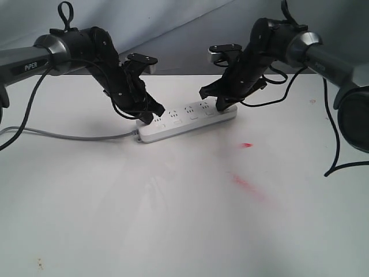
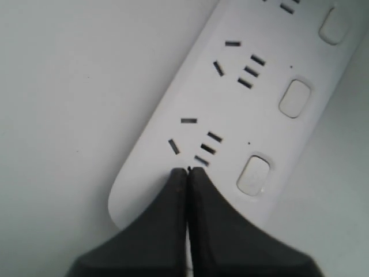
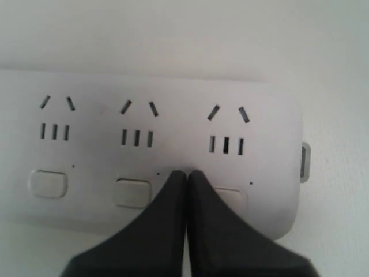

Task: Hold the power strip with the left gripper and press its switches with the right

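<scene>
Exterior view, strip: the power strip [image 1: 183,123] lies flat on the white table [image 1: 173,225], slantwise between the two arms. Its grey cord [image 1: 69,137] trails off the left end.
Exterior view, left arm: the left gripper [image 1: 152,114] is down on the cord end. This reads as a pin from above rather than a grasp, so the bar cannot skate when pushed.
Exterior view, right arm: the right gripper [image 1: 218,105] is down on the opposite end, by the row of switches [image 1: 194,116]. The middle socket groups are bare between the claws.
Exterior view, stains: a red spot [image 1: 247,145] and a faint smear [image 1: 249,187] lie apart from the strip and look irrelevant.
Left wrist view, fingers: the fingers [image 2: 170,196] are closed against each other with nothing between them. The tip rests on the strip's top face, just beside the end socket slots.
Left wrist view, clearance: the end switch [image 2: 253,175] is beside the tip and uncovered.
Right wrist view, fingers: the fingers [image 3: 167,202] are pressed together into one blunt point, which suits a small button.
Right wrist view, aim: the tip sits between the middle switch [image 3: 131,192] and the end switch [image 3: 233,199], overlapping the end one's edge.
Right wrist view, contact: I cannot tell whether any button is being depressed.
Judgement: the hold looks set. The pressing tip likely needs a small sideways correction to centre on a button.
</scene>
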Controlling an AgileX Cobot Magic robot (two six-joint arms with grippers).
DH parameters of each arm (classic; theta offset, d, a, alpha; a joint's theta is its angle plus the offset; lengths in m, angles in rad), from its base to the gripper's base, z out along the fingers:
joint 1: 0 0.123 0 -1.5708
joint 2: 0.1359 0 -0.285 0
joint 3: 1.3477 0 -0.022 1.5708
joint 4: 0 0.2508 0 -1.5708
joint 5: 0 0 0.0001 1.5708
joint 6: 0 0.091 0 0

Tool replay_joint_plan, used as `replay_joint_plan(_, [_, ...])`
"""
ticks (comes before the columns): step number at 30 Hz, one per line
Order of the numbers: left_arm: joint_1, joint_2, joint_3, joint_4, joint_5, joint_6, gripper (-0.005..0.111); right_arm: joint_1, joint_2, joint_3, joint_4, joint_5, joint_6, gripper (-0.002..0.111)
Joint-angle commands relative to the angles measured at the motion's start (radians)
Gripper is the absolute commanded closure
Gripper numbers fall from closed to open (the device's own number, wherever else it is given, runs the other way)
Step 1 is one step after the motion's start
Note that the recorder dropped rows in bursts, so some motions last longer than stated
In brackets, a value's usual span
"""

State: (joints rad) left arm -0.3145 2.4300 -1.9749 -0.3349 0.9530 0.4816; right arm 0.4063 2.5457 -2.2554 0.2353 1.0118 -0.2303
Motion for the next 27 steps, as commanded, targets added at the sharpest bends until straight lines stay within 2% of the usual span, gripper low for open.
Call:
replay_joint_plan(1, [-0.005,0.038,0.015,0.030,0.032,-0.002,0.107,-0.010,-0.019,-0.004,-0.062,-0.056,0.015,0.108])
replay_joint_plan(27, [-0.005,0.038,0.015,0.030,0.039,0.003,0.107,-0.008,-0.017,-0.002,-0.065,-0.033,0.019,0.108])
